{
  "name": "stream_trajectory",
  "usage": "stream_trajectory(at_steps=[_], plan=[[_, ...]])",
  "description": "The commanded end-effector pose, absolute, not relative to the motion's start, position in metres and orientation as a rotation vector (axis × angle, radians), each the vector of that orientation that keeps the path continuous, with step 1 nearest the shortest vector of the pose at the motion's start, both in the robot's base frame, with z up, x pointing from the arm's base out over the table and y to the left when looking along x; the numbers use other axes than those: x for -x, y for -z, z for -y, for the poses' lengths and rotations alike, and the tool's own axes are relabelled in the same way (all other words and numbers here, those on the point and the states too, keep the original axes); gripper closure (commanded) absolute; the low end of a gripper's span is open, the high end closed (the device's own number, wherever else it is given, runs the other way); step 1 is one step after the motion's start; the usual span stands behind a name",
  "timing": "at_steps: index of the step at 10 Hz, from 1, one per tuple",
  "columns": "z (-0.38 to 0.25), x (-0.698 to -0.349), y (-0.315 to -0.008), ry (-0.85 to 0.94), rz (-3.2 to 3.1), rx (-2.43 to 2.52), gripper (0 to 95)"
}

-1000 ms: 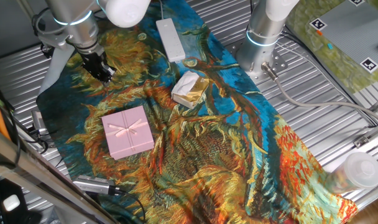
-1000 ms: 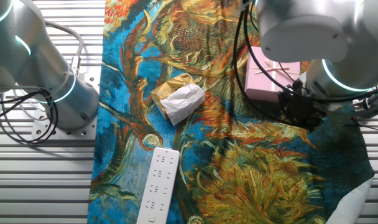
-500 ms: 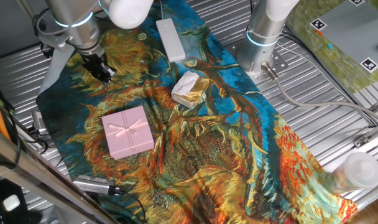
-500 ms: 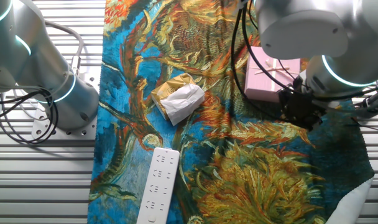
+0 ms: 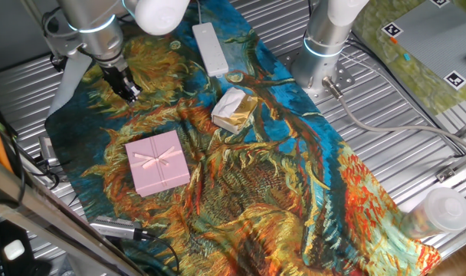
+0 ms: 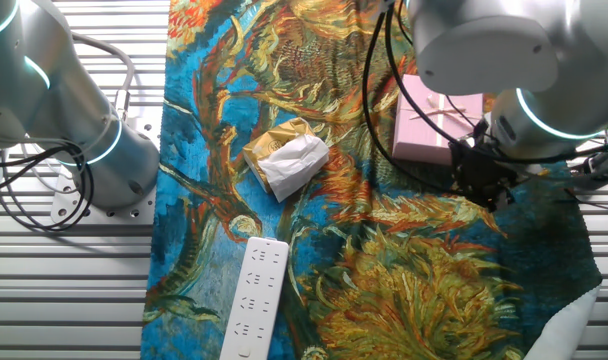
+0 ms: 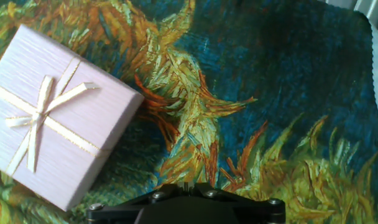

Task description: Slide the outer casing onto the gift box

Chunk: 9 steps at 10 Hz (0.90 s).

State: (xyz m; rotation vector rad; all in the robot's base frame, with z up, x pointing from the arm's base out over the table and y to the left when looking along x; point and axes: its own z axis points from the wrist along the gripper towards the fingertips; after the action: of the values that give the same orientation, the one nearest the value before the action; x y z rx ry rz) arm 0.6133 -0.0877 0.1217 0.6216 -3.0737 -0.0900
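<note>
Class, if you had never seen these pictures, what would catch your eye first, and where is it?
First the painted cloth in blue and orange that covers the table. On it lies the pink box with its ribbon bow, near one edge, and the gripper hangs apart from it. A cream-and-gold lump sits mid-cloth.

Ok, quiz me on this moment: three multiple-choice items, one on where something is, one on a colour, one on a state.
1. Where does the white bar lie?
A. under the casing
B. on the cloth's edge, beyond the wrapped lump
C. in the gripper

2. What colour is the casing?
A. pale pink
B. green
C. black

3. How does the gripper stand to the casing?
A. clamped on it
B. apart from it
C. pressing its bow

Key: 1 B, the white bar lies past the wrapped lump on the cloth. 2 A, the casing is pale pink with a bow. 3 B, the gripper is off to the side, with bare cloth between.
</note>
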Motion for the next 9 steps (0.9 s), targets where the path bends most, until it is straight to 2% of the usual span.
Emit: stream_trajectory(at_steps=[1,6,9], plan=[[0.089,-0.616,-0.121,0.073,3.068,-0.670,95.0],[0.117,-0.672,-0.120,0.099,3.030,-0.790,95.0],[0.133,-0.680,-0.122,0.097,3.022,-0.811,95.0]])
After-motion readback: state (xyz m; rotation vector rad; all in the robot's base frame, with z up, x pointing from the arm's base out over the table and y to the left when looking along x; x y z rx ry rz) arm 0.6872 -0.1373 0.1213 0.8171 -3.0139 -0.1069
